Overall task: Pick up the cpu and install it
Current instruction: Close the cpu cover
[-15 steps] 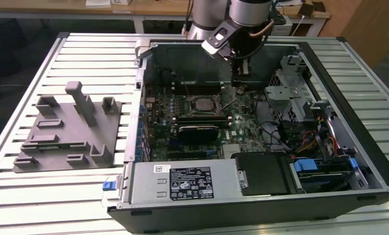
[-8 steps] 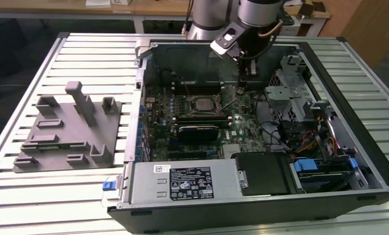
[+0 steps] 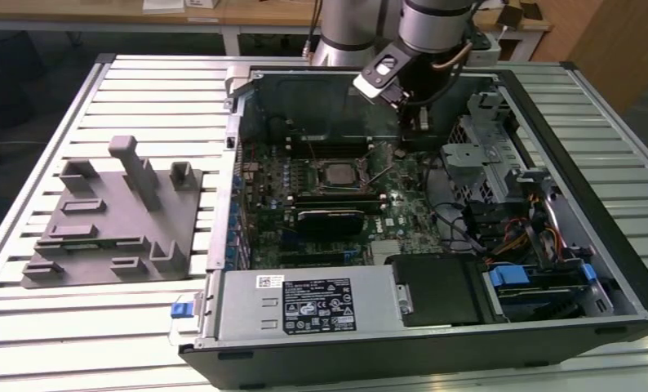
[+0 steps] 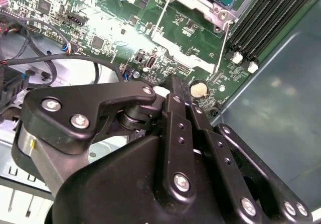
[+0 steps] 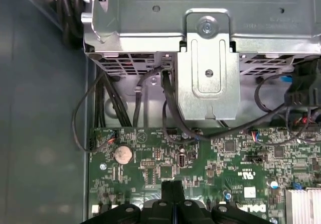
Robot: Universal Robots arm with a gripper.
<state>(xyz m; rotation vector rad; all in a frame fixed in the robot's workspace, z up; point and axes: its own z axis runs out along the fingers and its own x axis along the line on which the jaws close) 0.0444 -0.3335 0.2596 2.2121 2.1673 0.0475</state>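
Exterior view: even overhead light. The slatted counter (image 3: 106, 327) reads bright, the interior of the case (image 3: 411, 351) dimmer, with soft shadows beside the grey fixture (image 3: 117, 220). Second wrist view: a white glare patch washes out part of the motherboard (image 4: 115, 20); the black pincer (image 4: 174, 83) reads dark, with small highlights on its screws. First wrist view: the metal bracket (image 5: 208, 73) shines pale; the case wall (image 5: 40, 108) falls to dull teal.
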